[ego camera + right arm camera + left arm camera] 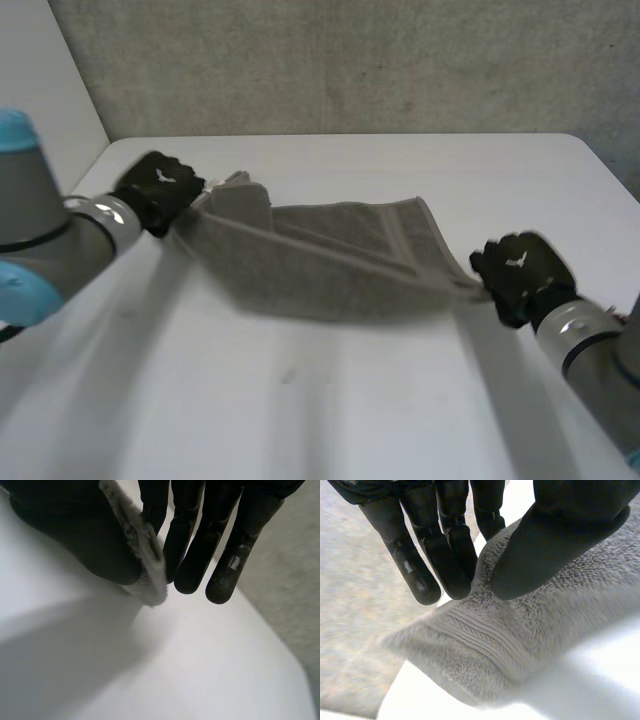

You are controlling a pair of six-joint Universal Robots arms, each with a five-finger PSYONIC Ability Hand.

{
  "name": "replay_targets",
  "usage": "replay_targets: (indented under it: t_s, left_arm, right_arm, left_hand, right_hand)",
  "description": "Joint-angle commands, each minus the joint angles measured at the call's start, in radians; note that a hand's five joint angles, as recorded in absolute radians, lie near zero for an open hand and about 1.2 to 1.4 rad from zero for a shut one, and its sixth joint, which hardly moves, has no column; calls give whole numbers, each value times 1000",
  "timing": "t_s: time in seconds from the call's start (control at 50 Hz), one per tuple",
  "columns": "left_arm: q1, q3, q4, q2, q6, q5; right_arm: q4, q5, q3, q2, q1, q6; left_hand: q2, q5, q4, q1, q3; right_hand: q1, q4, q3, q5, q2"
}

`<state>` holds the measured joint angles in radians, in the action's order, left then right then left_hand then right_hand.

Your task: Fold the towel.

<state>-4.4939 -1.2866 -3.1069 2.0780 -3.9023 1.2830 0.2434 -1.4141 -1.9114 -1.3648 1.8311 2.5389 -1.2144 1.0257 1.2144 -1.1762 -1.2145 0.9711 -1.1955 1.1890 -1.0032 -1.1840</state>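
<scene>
The white table [300, 410] occupies the near field of the head view. The right arm [590, 345] enters from 5 o'clock and ends in the right hand [520, 272], which sits at 4 o'clock of the towel [320, 260]. In the right wrist view, the right hand [65, 540] pinches a thin grey edge of the towel [145, 560] between its thumb and its straight fingers [200, 550], with the bare table [200, 670] beyond the fingertips. The towel is grey and spans the table's middle from the right hand at 4 o'clock to the left hand [158, 190] at 10 o'clock. It is drawn out long between the two hands, with overlapping layers visible along its length. Whether its middle touches the table cannot be told. The left arm [45, 250] enters from 8 o'clock. In the left wrist view, the left hand [560, 535] presses its thumb against its fingers [445, 555] with the towel's [520, 645] end clamped between them, and a ribbed band of the towel lies just below the fingertips. A grey wall [350, 60] stands at 12 o'clock, beyond the table's far edge.
</scene>
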Motion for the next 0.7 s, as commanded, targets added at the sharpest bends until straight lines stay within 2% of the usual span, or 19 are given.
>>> replay_targets:
  t_s: [0.02, 0.04, 0.06, 0.1, 0.12, 0.16, 0.3, 0.38, 0.44, 0.48, 0.54, 0.56, 0.58, 0.6, 0.62, 0.64, 0.68, 0.7]
  left_arm:
    - [-33, -200, 5, -320, 3, 6]
    - [-33, -232, 8, -401, 8, 12]
    - [-33, -232, 8, -401, 8, 12]
    - [-33, -284, 10, -554, 38, 25]
    - [-33, -284, 10, -555, 38, 25]
    - [-31, -307, 11, -681, 81, 33]
    - [-28, -307, 65, -797, 121, 33]
    - [-25, -309, 90, -788, 121, 36]
    - [-24, -318, 96, -714, 115, 39]
    - [-22, -321, 91, -581, 116, 39]
    - [-21, -315, 91, -506, 115, 39]
    - [-19, -300, 88, -424, 112, 39]
    - [-19, -277, 85, -335, 109, 39]
    - [-19, -276, 85, -334, 109, 39]
    - [-13, -235, 79, -252, 103, 39]
    - [-10, -182, 73, -180, 91, 44]
    - [-8, -116, 67, -120, 78, 50]
    - [-8, -115, 67, -119, 78, 50]
  right_arm:
    - [-223, 3, 135, -235, -50, 8]
    - [-223, 3, 135, -235, -50, 8]
    - [-281, 4, 185, -279, -55, 8]
    - [-340, 3, 239, -316, -58, 8]
    - [-401, 3, 296, -350, -56, 8]
    - [-463, 3, 356, -373, -55, 6]
    - [-702, 32, 566, -379, -56, -6]
    - [-730, 35, 589, -331, -59, -8]
    - [-727, 37, 601, -233, -58, -9]
    - [-728, 32, 609, -183, -55, -11]
    - [-728, 20, 627, -81, -42, -29]
    - [-727, 15, 644, -19, -42, -44]
    - [-727, 15, 644, -19, -42, -45]
    - [-725, 11, 670, 43, -42, -60]
    - [-722, -9, 707, 102, -39, -63]
    - [-722, -9, 707, 102, -39, -63]
    - [-673, -73, 811, 208, -4, -54]
    - [-673, -74, 812, 208, -4, -54]
  left_hand:
    - [-182, 196, 182, -220, -182]
    - [-182, 196, 182, -220, -182]
    - [-182, 196, 182, -220, -182]
    - [-182, 196, 182, -220, -182]
    - [-182, 196, 182, -220, -182]
    - [-182, 196, 182, -220, -182]
    - [-182, 196, 182, -220, -182]
    - [-182, 196, 182, -220, -182]
    - [-182, 196, 182, -220, -182]
    - [-182, 196, 182, -220, -182]
    - [-182, 196, 182, -220, -182]
    - [-182, 196, 182, -220, -182]
    - [-182, 196, 182, -220, -182]
    - [-182, 196, 182, -220, -182]
    - [-182, 196, 182, -220, -182]
    - [-182, 196, 182, -220, -182]
    - [-182, 196, 182, -220, -182]
    - [-182, 196, 182, -220, -182]
  right_hand:
    - [425, -201, 207, -219, -212]
    - [425, -201, 207, -219, -212]
    - [425, -201, 207, -219, -212]
    - [425, -201, 207, -219, -212]
    - [425, -201, 207, -219, -212]
    - [425, -201, 207, -219, -212]
    - [425, -201, 207, -219, -212]
    - [425, -201, 207, -219, -212]
    - [425, -201, 207, -219, -212]
    - [425, -201, 207, -219, -212]
    - [425, -201, 207, -219, -212]
    - [425, -201, 207, -219, -212]
    - [425, -201, 207, -219, -212]
    - [425, -201, 207, -219, -212]
    - [425, -201, 207, -219, -212]
    - [425, -201, 207, -219, -212]
    - [425, -201, 207, -219, -212]
    - [425, -201, 207, -219, -212]
